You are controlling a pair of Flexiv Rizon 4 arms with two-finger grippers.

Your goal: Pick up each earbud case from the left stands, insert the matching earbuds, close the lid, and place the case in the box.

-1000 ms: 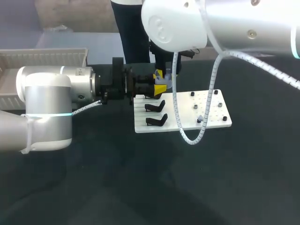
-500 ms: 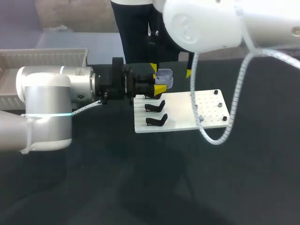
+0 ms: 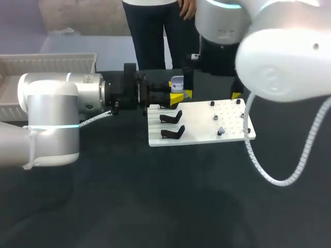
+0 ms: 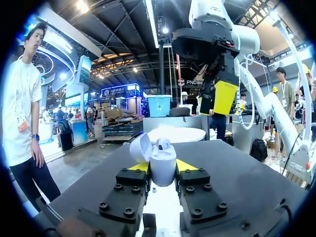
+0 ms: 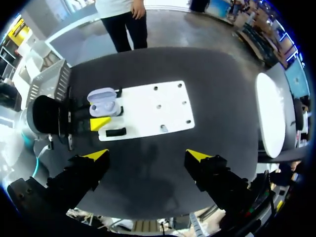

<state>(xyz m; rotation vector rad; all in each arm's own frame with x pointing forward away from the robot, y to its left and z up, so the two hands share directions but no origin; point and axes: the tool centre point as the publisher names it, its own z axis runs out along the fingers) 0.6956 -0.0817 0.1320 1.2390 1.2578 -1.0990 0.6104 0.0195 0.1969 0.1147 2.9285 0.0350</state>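
the earbud case [image 4: 163, 165] is smooth pale plastic with a soft gloss. the left gripper [image 4: 163, 168] has matt black, metal-looking blocks studded with dark bolts, and its yellow tips look like flat matt plastic. the table [image 3: 155, 201] has a dark, matt, cloth-like top. the base plate [image 3: 207, 124] is smooth white with a dull sheen, and the stands [image 3: 172, 133] on it are matt black. the left arm [image 3: 51, 108] and right arm [image 3: 284, 62] wear smooth, satin white shells. a white ribbed plastic cable sleeve [image 3: 282, 182] hangs from the right arm. the box [image 3: 46, 64] is pale ribbed plastic.
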